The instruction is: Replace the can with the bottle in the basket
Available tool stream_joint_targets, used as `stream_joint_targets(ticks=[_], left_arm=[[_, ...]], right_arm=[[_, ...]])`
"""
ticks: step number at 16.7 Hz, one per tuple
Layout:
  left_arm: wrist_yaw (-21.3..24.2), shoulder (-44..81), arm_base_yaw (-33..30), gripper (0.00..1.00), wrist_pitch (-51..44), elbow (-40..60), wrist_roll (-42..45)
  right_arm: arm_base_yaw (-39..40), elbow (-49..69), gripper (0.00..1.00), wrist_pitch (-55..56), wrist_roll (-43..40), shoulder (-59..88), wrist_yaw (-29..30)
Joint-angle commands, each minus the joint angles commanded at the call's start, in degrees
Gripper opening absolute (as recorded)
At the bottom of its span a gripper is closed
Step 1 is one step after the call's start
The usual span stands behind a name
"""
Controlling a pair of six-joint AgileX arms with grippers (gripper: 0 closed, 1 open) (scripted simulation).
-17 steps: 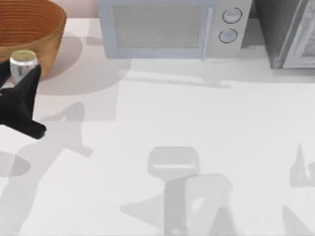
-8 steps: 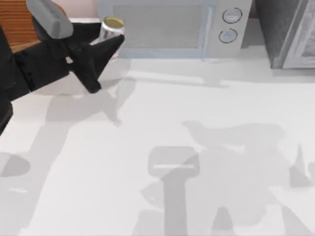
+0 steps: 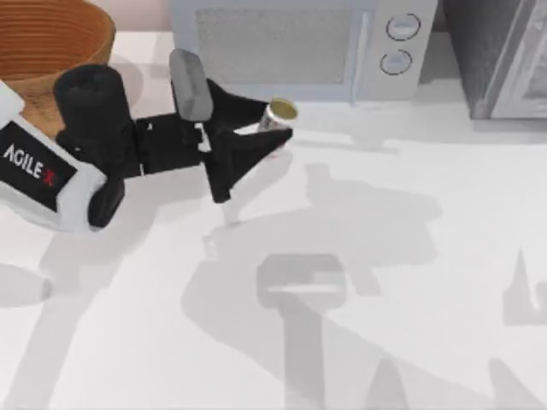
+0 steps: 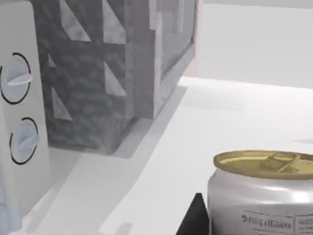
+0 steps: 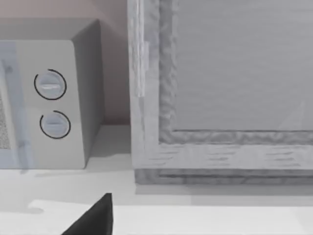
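The left arm reaches across the white table from beside the basket, which sits at the far left corner, well to the left of the microwave. Its left gripper is clamped on the can, the two dark fingers pressed against its sides, just in front of the microwave's door and a little left of its two round knobs. The can stands roughly upright in the grip, its dull gold top facing up; whether its base touches the table cannot be told. From the left wrist, the can fills the near corner, with the microwave's knobs and a grey speckled cabinet beyond it. From the right wrist, one dark fingertip of the right gripper shows low in front of the microwave and the cabinet; I cannot tell how its pincer stands.
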Motion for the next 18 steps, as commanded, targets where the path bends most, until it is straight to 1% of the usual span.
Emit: stream_joint_targets(ticks=[3,7,10,16,18], left_arm=[[4.91,9.84,-1.3,0.0,5.24,4.58,0.15],[9.4,18.54,-2.54,0.0,10.12,8.86,0.35],[10.91,21.31,-2.98,0.0,11.78,10.33,0.43],[10.99,21.46,-3.0,0.0,11.87,10.41,0.44],[10.99,21.46,-3.0,0.15,11.87,10.41,0.44]], right_arm=[[0.0,0.0,1.0,0.0,0.0,0.0,0.0],[0.0,0.0,1.0,0.0,0.0,0.0,0.0],[0.0,0.0,1.0,0.0,0.0,0.0,0.0],[0.0,0.0,1.0,0.0,0.0,0.0,0.0],[0.0,0.0,1.0,0.0,0.0,0.0,0.0]])
